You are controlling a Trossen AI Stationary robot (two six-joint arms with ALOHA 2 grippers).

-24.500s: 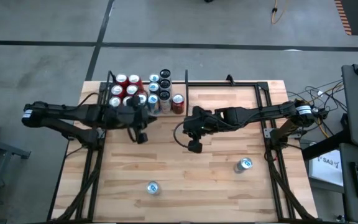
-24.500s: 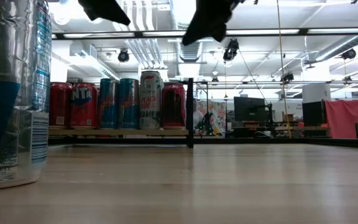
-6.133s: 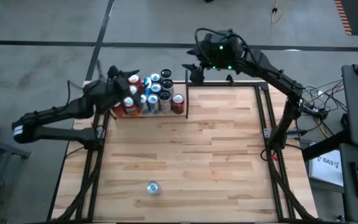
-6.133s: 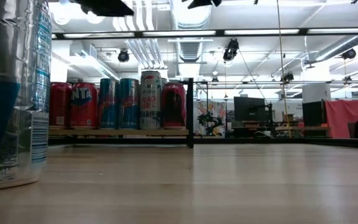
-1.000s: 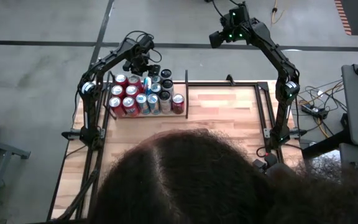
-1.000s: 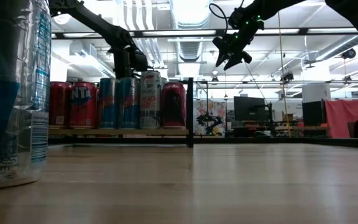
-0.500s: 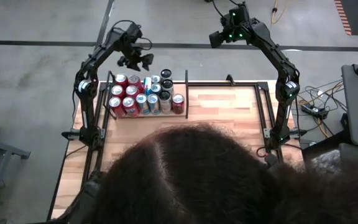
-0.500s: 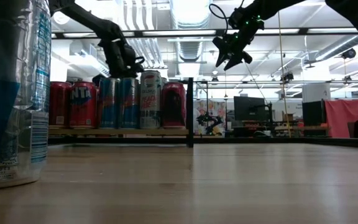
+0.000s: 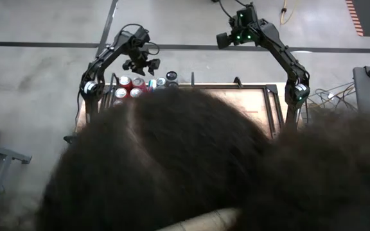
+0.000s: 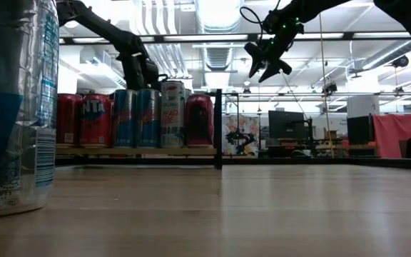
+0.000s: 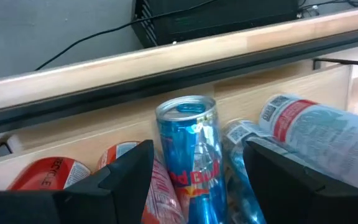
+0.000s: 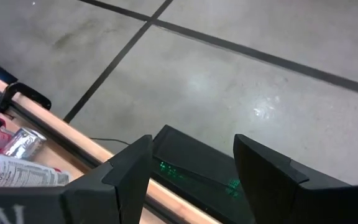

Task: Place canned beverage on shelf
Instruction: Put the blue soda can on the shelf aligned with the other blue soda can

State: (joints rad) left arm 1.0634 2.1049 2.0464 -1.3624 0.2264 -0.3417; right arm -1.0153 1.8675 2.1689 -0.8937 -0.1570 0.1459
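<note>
Several cans, red, blue and white point(image 10: 138, 118), stand upright in rows on the shelf's wood plank point(image 10: 134, 151) at the table's far left; a few tops point(image 9: 124, 83) show in the high view. My left gripper point(image 9: 140, 64) point(image 11: 197, 149) hangs open above the far rows, over a blue can point(image 11: 188, 155), touching nothing. My right gripper point(image 9: 223, 40) point(image 10: 266, 61) is held high beyond the table's far edge, open and empty, over bare floor point(image 12: 191, 149). One silver and blue can point(image 10: 13, 107) stands on the table close to the low camera.
A person's head of dark hair point(image 9: 191, 160) fills most of the high view and hides the table. The shelf's black post point(image 10: 218, 128) stands right of the cans. Bare wood tabletop point(image 10: 262, 207) stretches right of the near can.
My left gripper has drawn back a little from over the cans toward the table's far left corner and turned by about a quarter turn, opening part way. The person's head has come farther into the high view and now covers nearly the whole table.
</note>
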